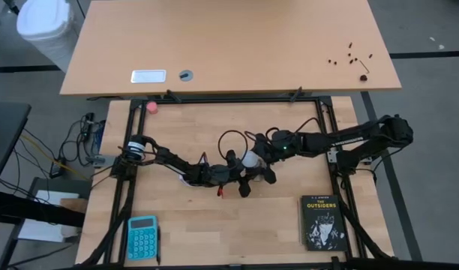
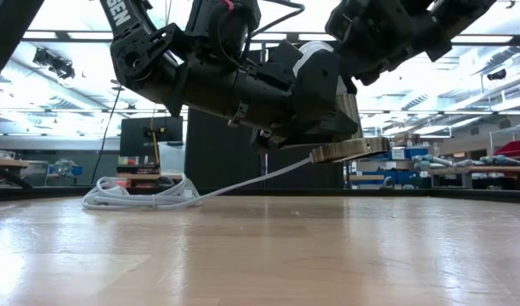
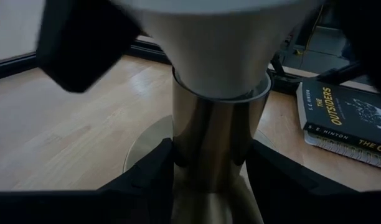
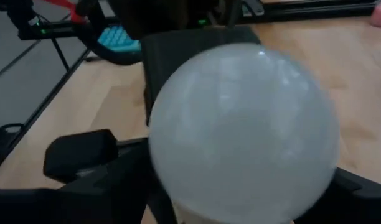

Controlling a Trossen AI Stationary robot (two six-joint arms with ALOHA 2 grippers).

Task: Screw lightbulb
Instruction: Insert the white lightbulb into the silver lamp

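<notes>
High view: the two dark arms meet over the middle of the light wooden desk [image 1: 214, 232]. The left gripper [image 1: 231, 169] reaches in from the left and the right gripper [image 1: 253, 166] from the right, with the small white pear-shaped frosted lightbulb [image 1: 250, 159] between them, right at the right gripper's fingertips. A black paperback book [image 1: 322, 222] lies on the desk well off beyond the right gripper, and a turquoise calculator [image 1: 142, 237] lies well apart from the left gripper, near the desk's front left corner.

Low view: both grippers hang above the desk surface, and under them a round metallic socket disc [image 2: 349, 150] is held tilted, clear of the wood. Its white cord [image 2: 141, 195] runs down to a loose coil lying on the desk.

Left wrist view: the left gripper [image 3: 209, 180] is clenched on the brassy metal socket stem [image 3: 210, 149] — one dark finger presses each side. The lightbulb's white neck [image 3: 209, 43] sits in the top of that stem.

Right wrist view: the frosted globe [image 4: 243, 134] fills the picture just ahead of the right gripper [image 4: 240, 186], whose dark fingers [image 4: 78, 155] stand spread on either side of it — whether they press the glass I cannot tell.
</notes>
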